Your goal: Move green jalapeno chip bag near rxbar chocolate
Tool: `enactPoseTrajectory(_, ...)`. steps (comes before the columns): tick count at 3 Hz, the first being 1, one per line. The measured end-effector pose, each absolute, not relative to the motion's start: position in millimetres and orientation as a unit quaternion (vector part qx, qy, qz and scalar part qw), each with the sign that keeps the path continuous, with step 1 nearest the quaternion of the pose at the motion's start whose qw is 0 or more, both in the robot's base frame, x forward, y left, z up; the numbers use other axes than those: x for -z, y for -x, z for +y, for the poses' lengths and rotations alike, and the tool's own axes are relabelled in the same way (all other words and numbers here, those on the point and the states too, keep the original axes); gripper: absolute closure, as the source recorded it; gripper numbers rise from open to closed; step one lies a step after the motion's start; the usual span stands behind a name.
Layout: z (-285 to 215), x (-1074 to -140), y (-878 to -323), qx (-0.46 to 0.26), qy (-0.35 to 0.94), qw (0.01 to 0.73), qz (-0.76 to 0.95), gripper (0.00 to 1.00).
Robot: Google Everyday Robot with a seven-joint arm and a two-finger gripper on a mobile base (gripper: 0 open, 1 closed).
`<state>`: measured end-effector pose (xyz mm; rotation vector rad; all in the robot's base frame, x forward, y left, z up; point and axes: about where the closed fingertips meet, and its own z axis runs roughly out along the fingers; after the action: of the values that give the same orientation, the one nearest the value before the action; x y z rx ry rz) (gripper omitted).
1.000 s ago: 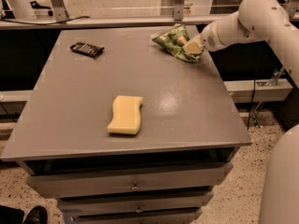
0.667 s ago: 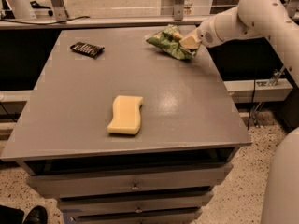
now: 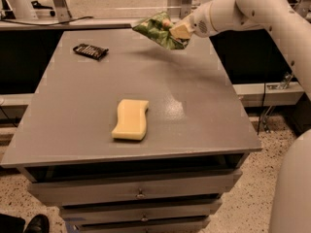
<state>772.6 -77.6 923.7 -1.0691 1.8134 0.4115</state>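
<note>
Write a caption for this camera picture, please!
The gripper holds the green jalapeno chip bag over the far side of the table; rxbar chocolate lies apart, yellow sponge mid-table.

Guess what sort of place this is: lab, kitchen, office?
Probably a robot test lab or workshop: a plain grey table over drawers, speckled floor, cables and metal frames behind. The hand holds the green jalapeno chip bag above the table's far side.

gripper [image 3: 178, 31]: over the table's [image 3: 204, 110] far edge, clamping the green jalapeno chip bag [image 3: 156, 28], which hangs clear of the top
rxbar chocolate [image 3: 90, 51]: well left of the gripper
sponge [image 3: 130, 119]: nearer me, below-left of it
</note>
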Motion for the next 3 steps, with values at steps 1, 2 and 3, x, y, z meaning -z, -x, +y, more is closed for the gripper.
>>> enactPoseTrajectory(1,-45.8,-931.3,-769.6,-0.177,0.456,0.478,0.729,1.00)
enactPoseTrajectory(2,-13.7,-927.6,-768.8,-0.183,0.476,0.467,0.722,1.00)
enactPoseTrajectory(3,-13.4,-927.4,-768.9,-0.184,0.477,0.467,0.722,1.00)
